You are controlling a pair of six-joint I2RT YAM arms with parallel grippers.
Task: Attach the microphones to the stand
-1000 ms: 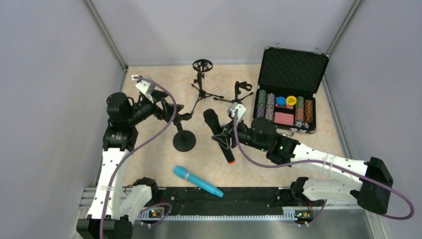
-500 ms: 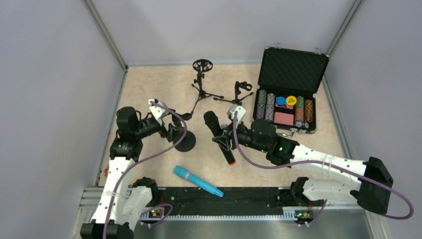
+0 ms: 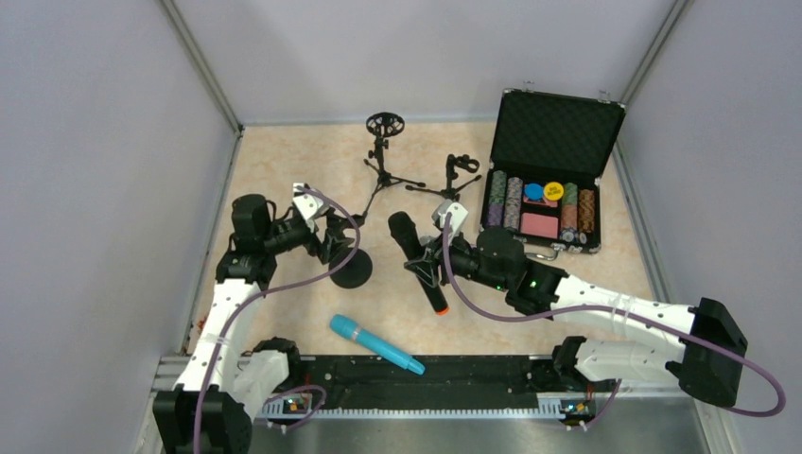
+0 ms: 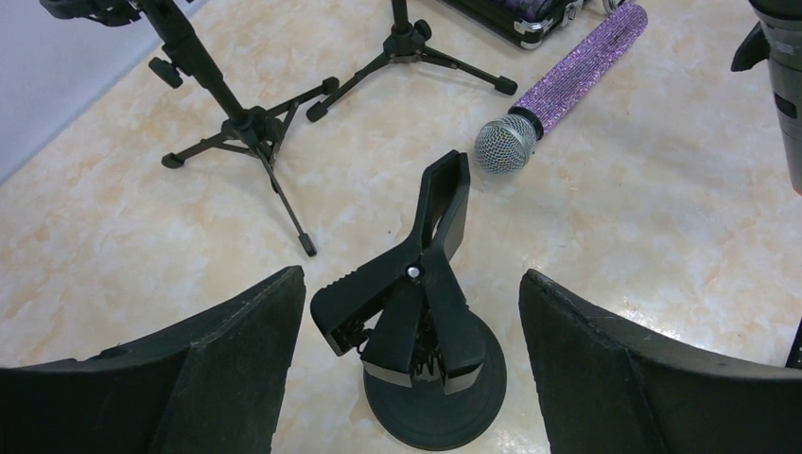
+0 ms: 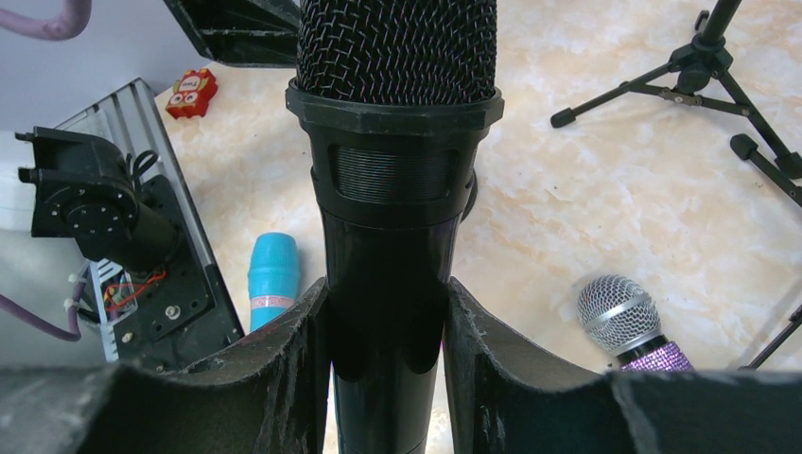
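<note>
My right gripper (image 3: 427, 266) (image 5: 386, 288) is shut on the black microphone (image 3: 417, 255) (image 5: 392, 189), holding it tilted above the table with its orange end ring (image 3: 442, 308) nearest the arms. The cyan microphone (image 3: 375, 343) (image 5: 272, 279) lies near the front rail. In the wrist views the purple glitter microphone (image 4: 567, 80) (image 5: 624, 322) lies on the table; the top view hides it. My left gripper (image 3: 338, 242) (image 4: 411, 276) stands open over the round-base stand (image 3: 352, 270), its fingers on either side of the spring clip (image 4: 426, 284) without touching it.
Two black tripod stands (image 3: 383, 156) (image 3: 459, 180) stand at the back. An open case of poker chips (image 3: 553, 180) sits at the back right. A small red item (image 5: 192, 93) lies by the left wall. The black rail (image 3: 473, 378) runs along the front edge.
My left arm has swung down and right to the round-base stand, and its jaws have narrowed slightly. The right arm and the black microphone have stayed put.
</note>
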